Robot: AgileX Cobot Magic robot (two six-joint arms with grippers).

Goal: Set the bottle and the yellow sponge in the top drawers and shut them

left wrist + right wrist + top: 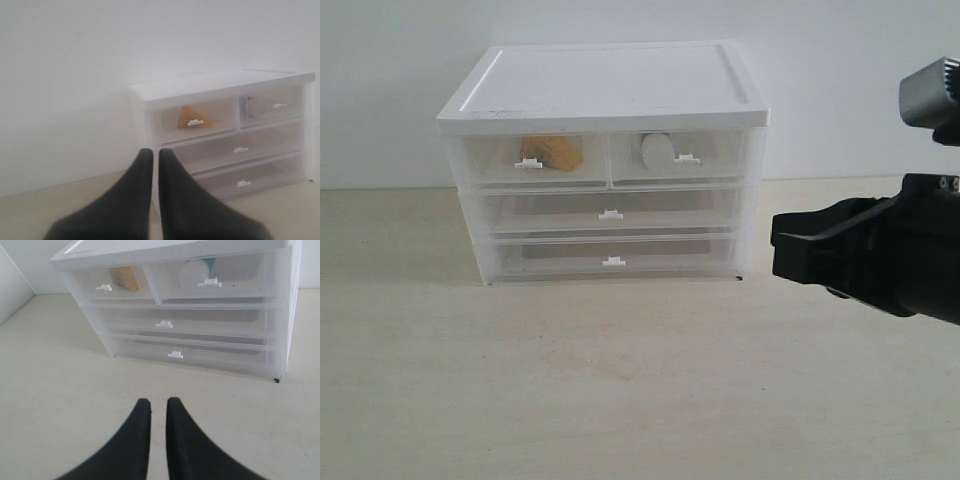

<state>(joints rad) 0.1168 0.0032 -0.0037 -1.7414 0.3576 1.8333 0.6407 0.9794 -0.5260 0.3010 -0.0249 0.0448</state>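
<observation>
The white cabinet point(610, 95) stands at the back of the table. Its top left drawer point(490, 160) is pushed in, and the yellow sponge point(552, 152) shows through the translucent front. The top right drawer point(725, 155) is also pushed in and holds the white bottle point(658, 150), cap end facing out. The right wrist view shows the sponge point(125, 277) and bottle point(194, 271) too. My right gripper point(778, 245) hovers to the right of the cabinet, shut and empty point(158, 402). My left gripper point(155, 152) is shut and empty, off the cabinet's left side, outside the exterior view.
Two full-width drawers point(610, 205) below the top row are shut, each with a small white tab handle point(612, 261). A pale wooden table point(620, 380) spreads in front of the cabinet. A white wall point(400, 80) rises behind it.
</observation>
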